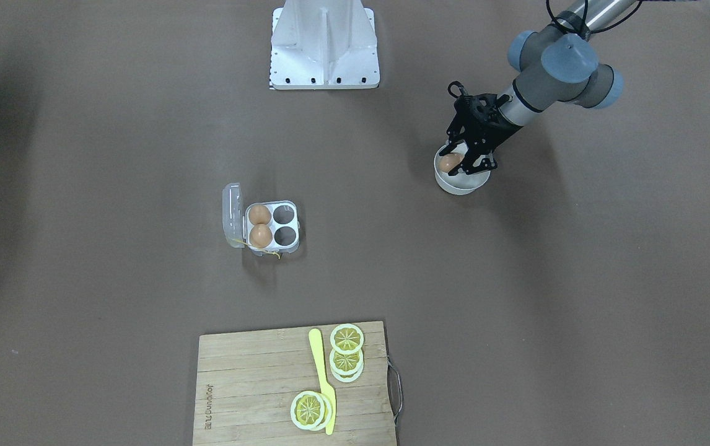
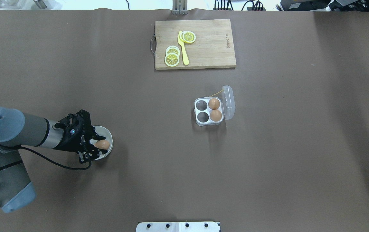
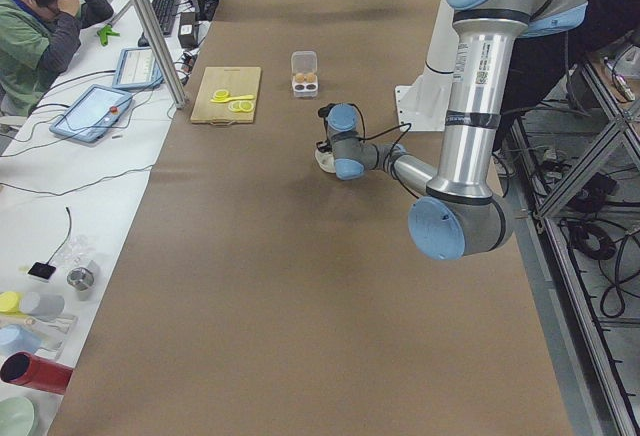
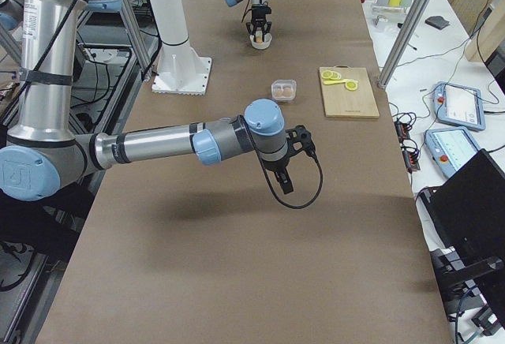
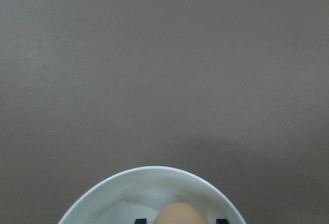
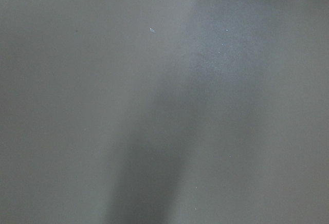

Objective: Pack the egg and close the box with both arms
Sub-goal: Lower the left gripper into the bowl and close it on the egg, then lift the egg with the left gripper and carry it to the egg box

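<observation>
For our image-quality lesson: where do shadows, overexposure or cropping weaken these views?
Overhead exterior: a broad shadow darkens the table at right; far background partly blown out. Right wrist-mounted: only soft shadow on table surface. Left wrist-mounted: bowl and egg cropped at bottom edge.

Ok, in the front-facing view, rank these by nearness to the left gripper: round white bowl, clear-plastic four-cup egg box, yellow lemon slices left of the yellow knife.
1. Round white bowl: right at the left gripper, upper right.
2. Clear-plastic egg box: mid-table, left of centre.
3. Yellow lemon slices: on the wooden board, bottom.
</observation>
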Controlling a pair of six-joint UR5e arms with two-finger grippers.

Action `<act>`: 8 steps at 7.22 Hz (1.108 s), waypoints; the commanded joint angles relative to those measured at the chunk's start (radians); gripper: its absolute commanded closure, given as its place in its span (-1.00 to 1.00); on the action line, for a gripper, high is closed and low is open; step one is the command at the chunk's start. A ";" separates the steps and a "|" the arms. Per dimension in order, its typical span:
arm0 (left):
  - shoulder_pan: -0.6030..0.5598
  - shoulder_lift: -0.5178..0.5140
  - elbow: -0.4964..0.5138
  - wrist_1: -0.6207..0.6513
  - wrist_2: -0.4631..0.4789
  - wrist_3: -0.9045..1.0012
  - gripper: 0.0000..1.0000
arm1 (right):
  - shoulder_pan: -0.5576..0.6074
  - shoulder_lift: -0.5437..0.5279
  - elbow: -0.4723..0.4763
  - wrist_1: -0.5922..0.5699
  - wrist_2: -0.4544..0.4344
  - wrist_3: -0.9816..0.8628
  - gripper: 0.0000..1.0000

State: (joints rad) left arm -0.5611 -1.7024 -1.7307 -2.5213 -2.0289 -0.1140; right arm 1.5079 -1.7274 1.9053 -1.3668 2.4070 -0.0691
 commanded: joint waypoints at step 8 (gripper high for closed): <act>-0.008 -0.417 0.142 -0.140 0.115 -0.326 1.00 | 0.000 0.015 0.003 0.000 -0.003 0.064 -1.00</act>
State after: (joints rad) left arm -0.5931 -2.0343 -1.6572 -2.6602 -1.9731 -0.4317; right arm 1.5079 -1.7215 1.9077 -1.3668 2.4054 -0.0503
